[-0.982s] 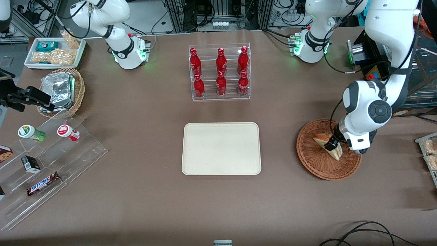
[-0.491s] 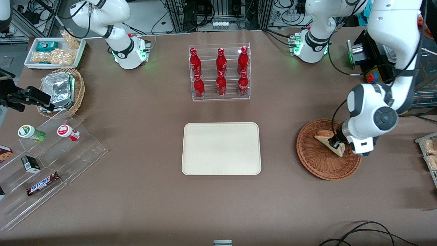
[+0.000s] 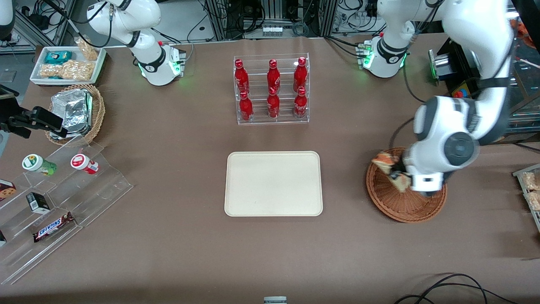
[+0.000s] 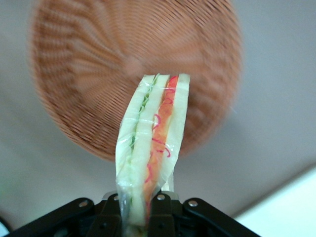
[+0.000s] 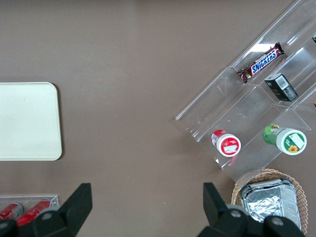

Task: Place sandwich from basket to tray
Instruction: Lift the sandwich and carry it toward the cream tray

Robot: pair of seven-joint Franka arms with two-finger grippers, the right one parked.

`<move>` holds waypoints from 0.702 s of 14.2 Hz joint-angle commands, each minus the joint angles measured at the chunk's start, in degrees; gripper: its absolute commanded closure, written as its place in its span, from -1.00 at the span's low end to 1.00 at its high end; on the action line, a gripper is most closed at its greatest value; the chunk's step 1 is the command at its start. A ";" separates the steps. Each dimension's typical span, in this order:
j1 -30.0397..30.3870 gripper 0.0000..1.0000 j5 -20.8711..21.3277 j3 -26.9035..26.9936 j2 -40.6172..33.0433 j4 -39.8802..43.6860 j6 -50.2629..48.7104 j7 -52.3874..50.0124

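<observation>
Brown table: gripper (image 3: 398, 174) hanging over basket (image 3: 396, 205), fingers pinching sandwich (image 4: 150, 148) at base; soft, light, slippery wrap. Tray (image 3: 273, 184) lying at nine o'clock.

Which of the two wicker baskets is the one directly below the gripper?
The shallow reddish-brown basket at the working arm's end; the gripper holds the sandwich above it. The deeper, lighter basket holds foil packets.

Sandwich (image 4: 150, 148), clamped between the matt black plastic jaws of the gripper (image 4: 139, 217): soft pale bread under glossy, crinkled clear film. Below the jaws, the basket (image 3: 392, 202) is coarse reddish-brown woven wicker. The tray (image 3: 273, 183) is smooth, matt cream plastic on a matt brown desk (image 3: 190, 245).
</observation>
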 commanded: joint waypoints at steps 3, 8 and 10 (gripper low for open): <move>-10.83 0.84 0.18 -2.15 9.08 10.53 4.45 5.27; -21.39 0.92 0.18 -1.97 19.72 22.41 5.50 2.98; -24.11 0.92 0.27 -1.97 21.14 23.31 8.65 3.25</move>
